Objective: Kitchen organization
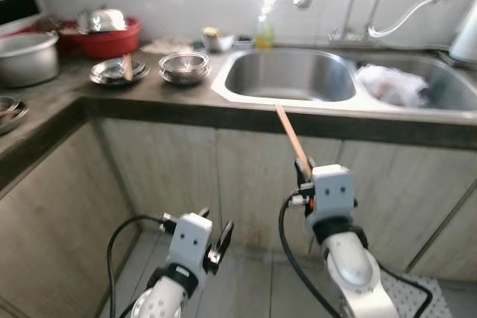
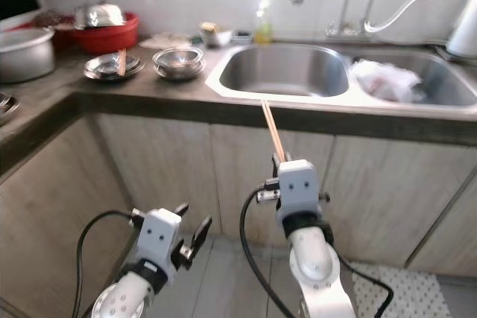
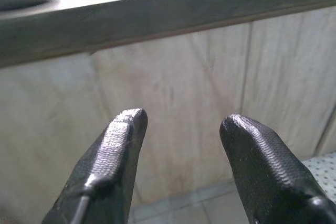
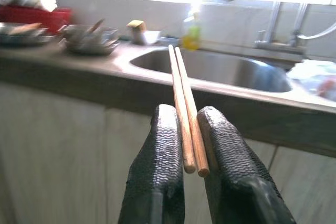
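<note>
In front of the pale wood cabinet doors point(image 1: 246, 176), below the dark stone countertop point(image 1: 171, 94), both arms are raised. The right gripper point(image 4: 190, 129) is clamped on a pair of slim wooden chopsticks point(image 4: 184, 103); the sticks lie side by side between its black textured fingers point(image 4: 163, 145) and point up and forward toward the counter edge, their tips standing before the rim of the stainless steel double sink point(image 1: 291, 76). The left gripper point(image 3: 181, 129) is lower and to the left, fingers spread apart with nothing between them, facing the cabinet front.

On the counter left of the sink: two nested shiny steel bowls point(image 1: 184, 65), a shallow steel plate point(image 1: 118, 72) with a short wooden piece lying in it, a red plastic tub point(image 1: 112, 39) holding steel ware, and a large grey metal pot point(image 1: 28, 57) at the far left. A yellow-green dish soap bottle point(image 1: 264, 31) stands behind the left basin by the window. The right basin holds a crumpled white plastic bag point(image 1: 391, 83). A chrome tap point(image 1: 402, 16) arches over it. Grey floor tiles point(image 1: 246, 281) under the arms.
</note>
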Tool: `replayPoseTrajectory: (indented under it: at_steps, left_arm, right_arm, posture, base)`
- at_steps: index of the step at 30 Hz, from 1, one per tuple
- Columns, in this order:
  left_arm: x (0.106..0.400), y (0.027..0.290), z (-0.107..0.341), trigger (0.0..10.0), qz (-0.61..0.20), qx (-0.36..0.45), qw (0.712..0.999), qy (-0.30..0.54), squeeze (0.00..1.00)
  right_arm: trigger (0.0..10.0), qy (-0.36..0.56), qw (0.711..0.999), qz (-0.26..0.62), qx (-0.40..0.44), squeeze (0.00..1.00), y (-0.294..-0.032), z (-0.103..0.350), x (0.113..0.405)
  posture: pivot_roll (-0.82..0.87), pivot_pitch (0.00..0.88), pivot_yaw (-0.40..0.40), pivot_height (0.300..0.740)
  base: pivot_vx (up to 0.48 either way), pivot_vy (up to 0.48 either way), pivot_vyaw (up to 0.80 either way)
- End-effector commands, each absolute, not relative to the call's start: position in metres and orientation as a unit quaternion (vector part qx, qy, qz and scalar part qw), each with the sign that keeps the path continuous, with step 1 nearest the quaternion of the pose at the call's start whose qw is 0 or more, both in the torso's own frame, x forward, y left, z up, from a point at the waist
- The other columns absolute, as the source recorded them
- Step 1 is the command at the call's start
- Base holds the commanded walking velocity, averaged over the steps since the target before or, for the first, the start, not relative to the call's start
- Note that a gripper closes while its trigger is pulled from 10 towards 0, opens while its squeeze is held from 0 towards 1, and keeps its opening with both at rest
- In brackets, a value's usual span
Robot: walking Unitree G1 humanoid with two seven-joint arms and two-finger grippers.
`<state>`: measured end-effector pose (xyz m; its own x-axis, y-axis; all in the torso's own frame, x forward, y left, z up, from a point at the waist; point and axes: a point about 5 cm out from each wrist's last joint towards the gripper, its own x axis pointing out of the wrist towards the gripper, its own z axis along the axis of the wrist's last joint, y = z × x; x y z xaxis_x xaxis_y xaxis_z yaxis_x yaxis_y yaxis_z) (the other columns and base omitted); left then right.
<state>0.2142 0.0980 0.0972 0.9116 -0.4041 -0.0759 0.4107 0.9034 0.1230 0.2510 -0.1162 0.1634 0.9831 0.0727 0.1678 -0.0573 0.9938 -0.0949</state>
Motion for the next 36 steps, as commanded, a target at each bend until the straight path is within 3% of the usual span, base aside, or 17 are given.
replayPoseTrajectory:
  at_steps: [1,14,36]
  left_arm:
    - [0.215,0.09,0.101,10.0,-0.219,0.06,0.974,0.02,0.0]
    - [0.216,0.088,0.1,10.0,-0.221,0.059,0.973,0.019,0.0]
    - [0.215,0.088,0.101,10.0,-0.217,0.058,0.974,0.017,0.0]
  right_arm:
    - [10.0,-0.107,0.994,0.02,-0.035,0.0,-0.125,0.172,0.253]
    - [10.0,-0.154,0.986,0.033,-0.052,0.0,-0.14,0.205,0.274]
    - [10.0,-0.082,0.99,0.065,-0.099,0.0,-0.144,0.2,0.303]
  posture:
    - [0.03,0.0,0.003,0.74]
    - [0.03,0.0,-0.006,0.74]
    - [0.03,0.0,-0.012,0.74]
  base:
    - [0.401,0.0,0.0]
    - [0.4,0.0,0.0]
    - [0.399,0.0,0.0]
